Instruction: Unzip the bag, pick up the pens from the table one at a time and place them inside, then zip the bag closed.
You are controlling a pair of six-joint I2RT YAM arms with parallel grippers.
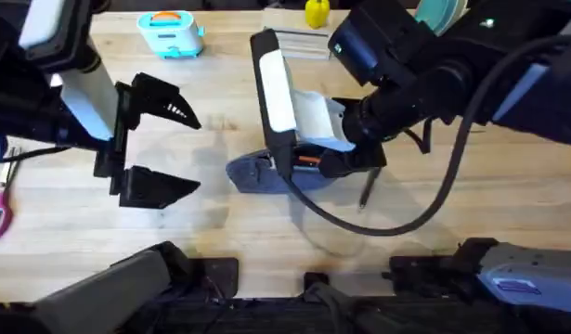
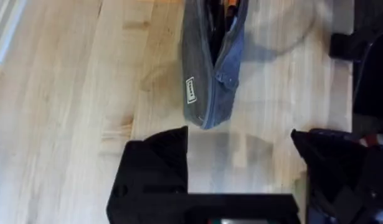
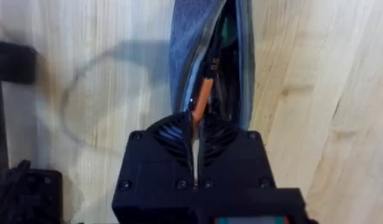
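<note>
Right gripper (image 3: 194, 140) is clamped on the orange pen (image 3: 202, 96), its tip inside the unzipped bag (image 3: 182, 56) just ahead. Left gripper (image 1: 169, 148) is spread wide, bag near its fingertips on the table (image 1: 220, 241).

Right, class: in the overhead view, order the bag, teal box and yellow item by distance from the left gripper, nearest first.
1. Bag, beside the left gripper, toward centre.
2. Teal box, at the far edge.
3. Yellow item, far edge, further right.
</note>
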